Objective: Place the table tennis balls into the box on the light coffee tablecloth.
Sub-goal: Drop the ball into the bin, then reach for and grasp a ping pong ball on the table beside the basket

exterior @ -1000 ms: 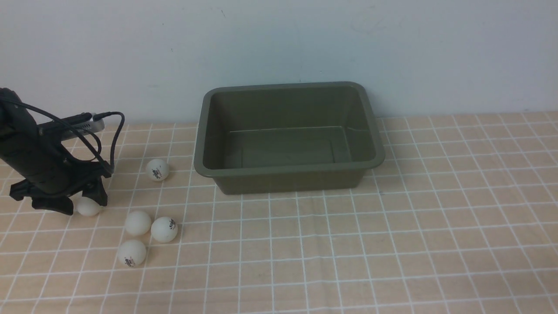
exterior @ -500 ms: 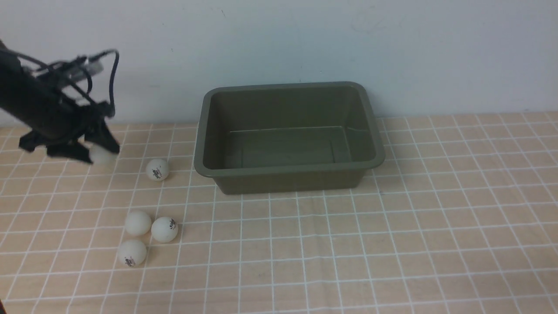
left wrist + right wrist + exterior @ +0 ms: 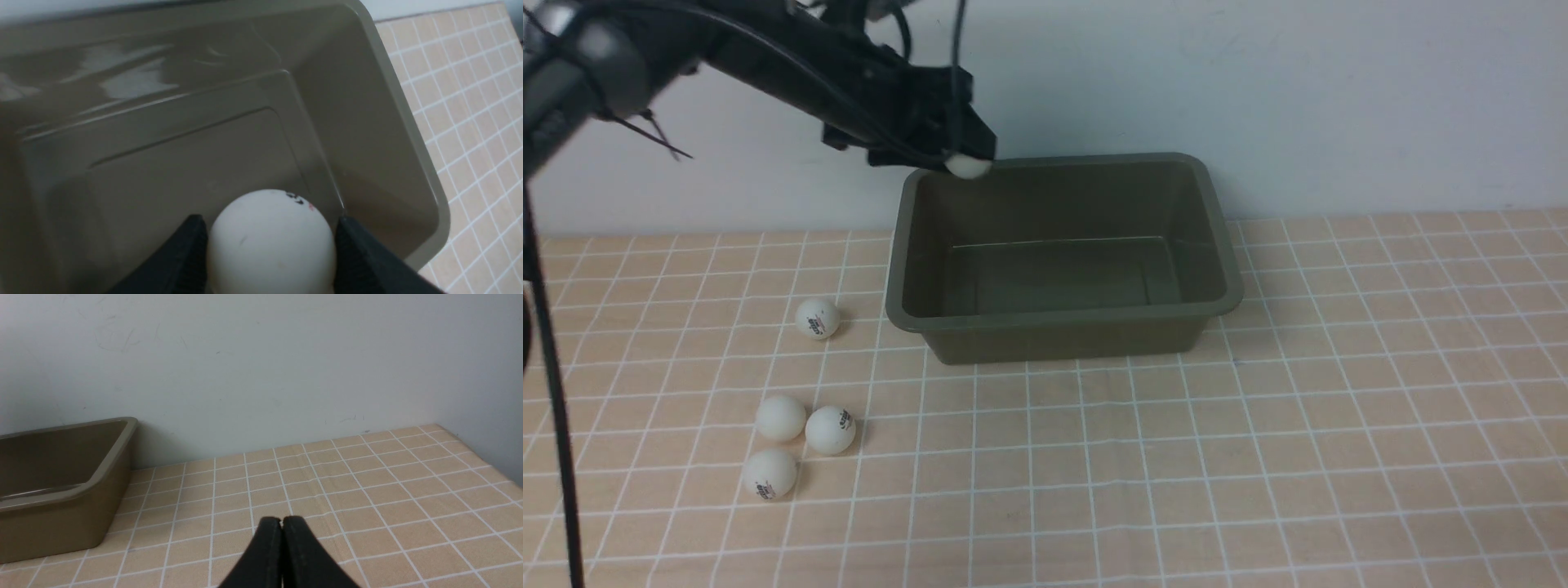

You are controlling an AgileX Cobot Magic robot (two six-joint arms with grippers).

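My left gripper (image 3: 960, 162) is shut on a white table tennis ball (image 3: 968, 167) and holds it in the air over the back left corner of the olive-grey box (image 3: 1062, 322). In the left wrist view the ball (image 3: 269, 241) sits between the two black fingers above the empty box floor (image 3: 163, 171). Several more balls lie on the light coffee tablecloth (image 3: 1258, 457) left of the box: one alone (image 3: 818, 318) and a cluster of three (image 3: 781, 418) (image 3: 831, 429) (image 3: 770, 474). My right gripper (image 3: 281, 521) is shut and empty, up in the air right of the box (image 3: 61, 490).
A pale wall (image 3: 1258, 98) rises right behind the box. The left arm's cable (image 3: 556, 392) hangs down at the far left. The cloth's right edge (image 3: 482, 453) shows in the right wrist view.
My left gripper has lifted the ball off the cloth at the far left and carried it up and to the right, to above the box's back left corner. The other balls have not moved.
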